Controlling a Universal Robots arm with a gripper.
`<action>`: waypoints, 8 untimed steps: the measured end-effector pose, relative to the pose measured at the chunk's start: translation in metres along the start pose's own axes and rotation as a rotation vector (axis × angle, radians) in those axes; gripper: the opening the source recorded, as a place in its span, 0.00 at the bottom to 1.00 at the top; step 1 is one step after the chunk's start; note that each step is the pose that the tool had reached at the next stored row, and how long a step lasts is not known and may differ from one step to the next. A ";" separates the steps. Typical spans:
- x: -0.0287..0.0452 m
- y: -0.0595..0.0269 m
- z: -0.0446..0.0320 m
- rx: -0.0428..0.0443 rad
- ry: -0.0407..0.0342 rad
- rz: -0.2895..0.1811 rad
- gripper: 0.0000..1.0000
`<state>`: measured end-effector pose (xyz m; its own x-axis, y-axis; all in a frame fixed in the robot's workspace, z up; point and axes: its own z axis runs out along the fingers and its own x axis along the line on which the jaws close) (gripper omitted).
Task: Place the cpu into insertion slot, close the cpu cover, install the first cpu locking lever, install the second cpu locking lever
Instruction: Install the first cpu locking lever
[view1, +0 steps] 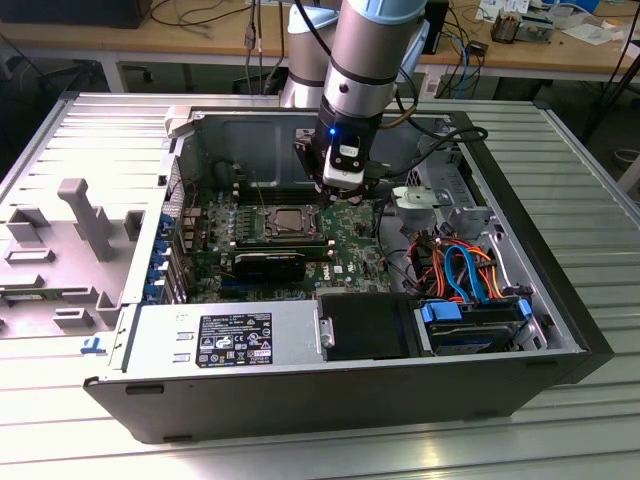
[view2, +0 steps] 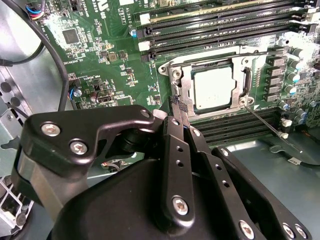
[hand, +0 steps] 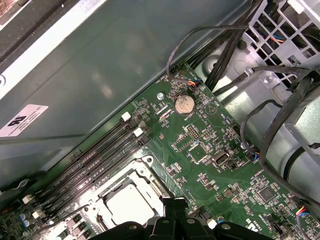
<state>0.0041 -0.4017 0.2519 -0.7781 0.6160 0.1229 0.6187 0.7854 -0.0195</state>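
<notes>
The cpu (view2: 214, 88) lies flat in the insertion slot (view2: 165, 68) on the green motherboard (view2: 95, 55), its dull silver top showing. The cpu cover (view2: 187, 93), a silver frame, lies down around it. One thin locking lever (view2: 265, 121) sticks out slantwise from a corner of the socket over the memory slots. My gripper (view2: 179, 104) is shut, with its black tips at the socket's edge beside the cover. In the exterior view the gripper (view1: 340, 190) hangs just to the right of the cpu (view1: 291, 216). In the first wrist view the gripper (hand: 172, 204) is next to the cpu (hand: 130, 205).
Long black memory slots (view2: 220, 25) flank the socket on both sides. Black cables (hand: 220, 45) and a drive cage (view1: 440, 200) stand toward the exterior view's right, with orange and blue cables (view1: 460, 265) nearby. The power supply (view1: 225, 335) and case walls (view1: 560, 300) enclose the board.
</notes>
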 end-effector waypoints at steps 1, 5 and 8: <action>0.0000 0.0000 0.0000 0.0000 0.0000 0.000 0.11; 0.0000 0.0000 0.0000 0.0002 0.0000 -0.002 0.11; 0.0000 0.0000 0.0000 0.0004 0.0000 -0.003 0.11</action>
<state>0.0041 -0.4017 0.2518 -0.7802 0.6133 0.1229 0.6160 0.7875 -0.0194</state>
